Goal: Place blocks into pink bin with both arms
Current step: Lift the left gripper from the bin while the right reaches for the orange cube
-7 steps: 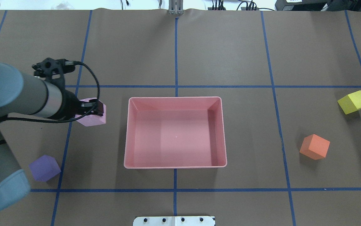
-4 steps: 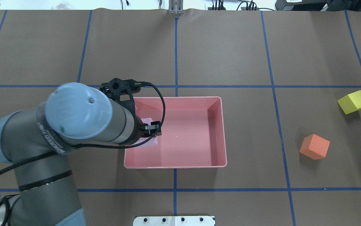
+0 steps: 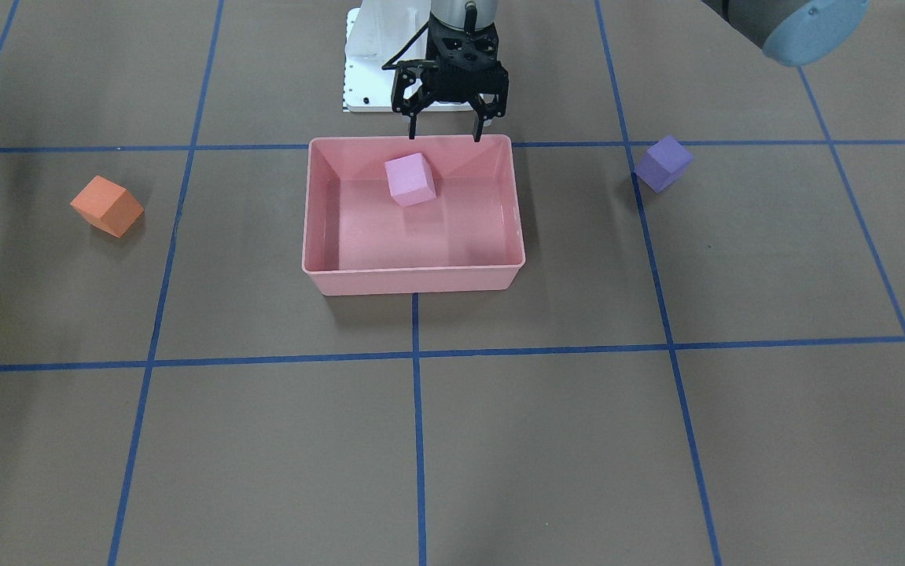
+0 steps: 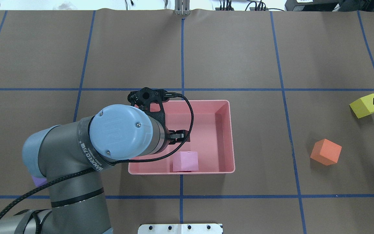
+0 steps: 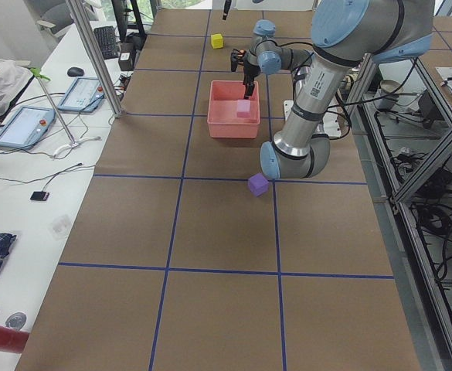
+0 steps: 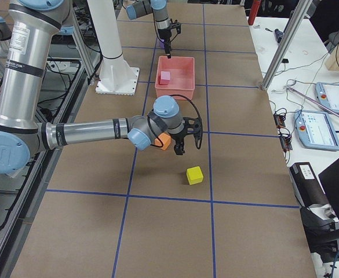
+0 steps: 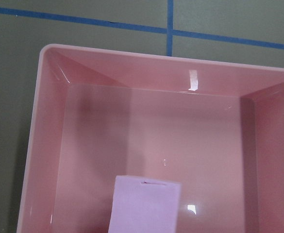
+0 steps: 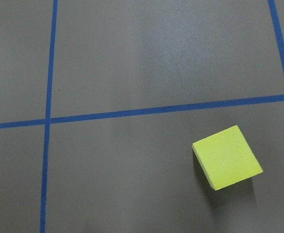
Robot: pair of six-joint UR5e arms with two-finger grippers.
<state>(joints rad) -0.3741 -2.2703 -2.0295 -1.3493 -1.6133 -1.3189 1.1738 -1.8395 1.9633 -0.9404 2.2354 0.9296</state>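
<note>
Left gripper (image 3: 446,134) hangs with jaws apart over the pink bin (image 3: 413,277), having just dropped the light pink block (image 3: 410,179), now resting inside by the robot-side wall. One down. The purple block (image 3: 663,163), orange block (image 4: 326,151) and yellow block (image 4: 365,105) wait outside, with the right gripper (image 6: 186,145) near the yellow, open and empty.

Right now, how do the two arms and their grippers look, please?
The left arm and right arm are grey-silver tubes with round light blue joint caps. The left one carries a black band with white lettering and a black braided cable looping to its wrist. The left gripper and right gripper are black, with two thin fingers each.
</note>
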